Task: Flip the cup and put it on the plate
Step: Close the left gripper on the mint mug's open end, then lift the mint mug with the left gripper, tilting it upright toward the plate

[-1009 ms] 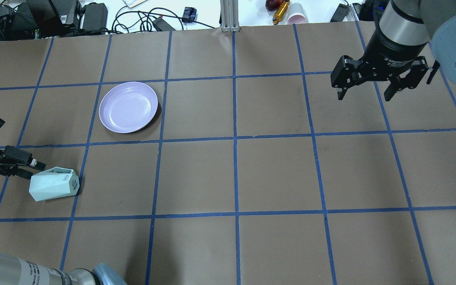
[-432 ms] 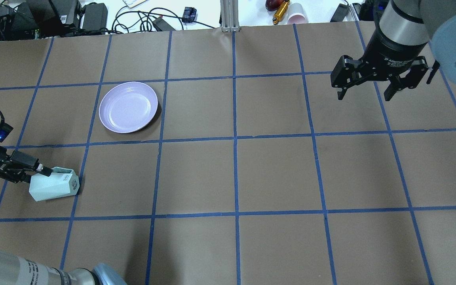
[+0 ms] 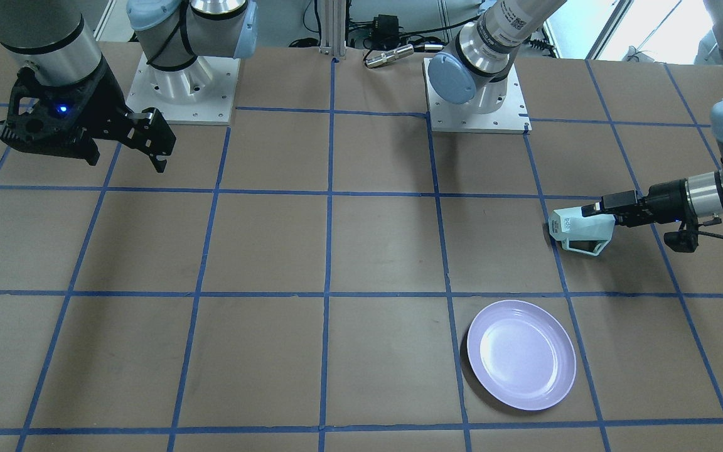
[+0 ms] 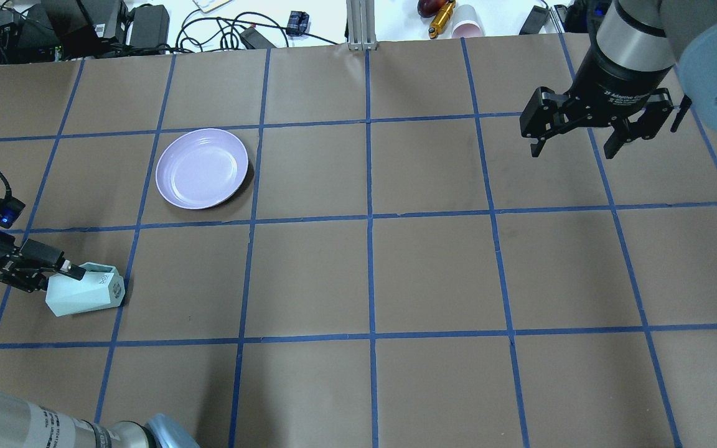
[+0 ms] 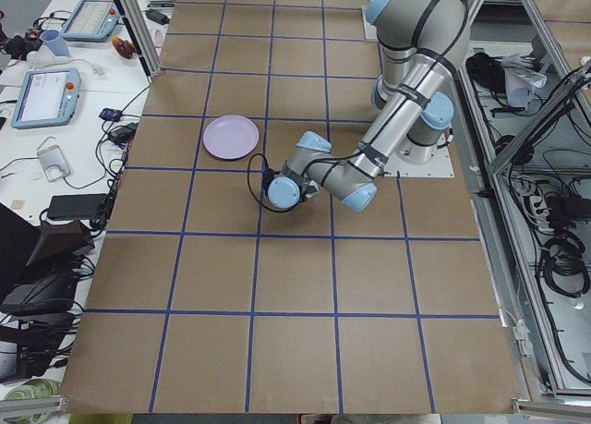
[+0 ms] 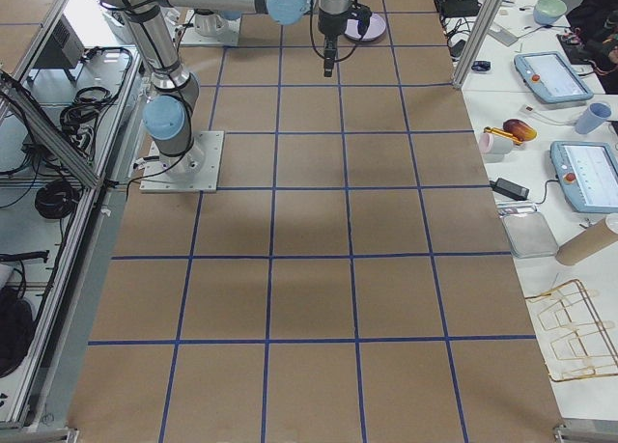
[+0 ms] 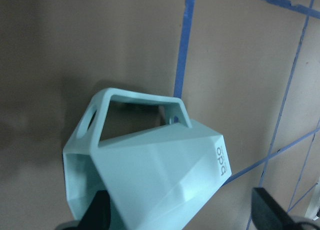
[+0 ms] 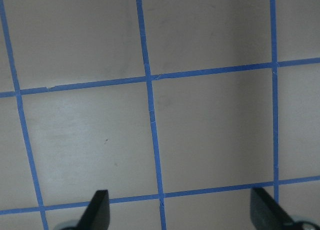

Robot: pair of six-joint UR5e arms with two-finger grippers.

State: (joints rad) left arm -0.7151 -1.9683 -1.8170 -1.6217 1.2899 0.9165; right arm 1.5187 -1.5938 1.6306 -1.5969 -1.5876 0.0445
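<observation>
The mint-green cup (image 4: 88,292) lies on its side at the table's left, its base with dark print facing the table's middle and its handle (image 7: 135,102) toward the plate. It also shows in the front view (image 3: 578,229) and fills the left wrist view (image 7: 160,175). My left gripper (image 4: 53,277) is open at the cup's rim end, with its fingers (image 7: 97,212) spread on either side of the cup body. The lavender plate (image 4: 201,168) lies bare about one grid square beyond the cup. My right gripper (image 4: 576,134) is open and empty, high over the far right.
Brown paper with a blue tape grid (image 4: 371,218) covers the table. Cables, power bricks and small items (image 4: 234,28) lie past the far edge. A metal post (image 4: 361,25) stands at the far edge's middle. Both arm bases (image 3: 179,88) are at the near side.
My left gripper has moved right, onto the cup's rim end, with one finger now over the cup's edge. The cup, the plate and the right arm have not moved.
</observation>
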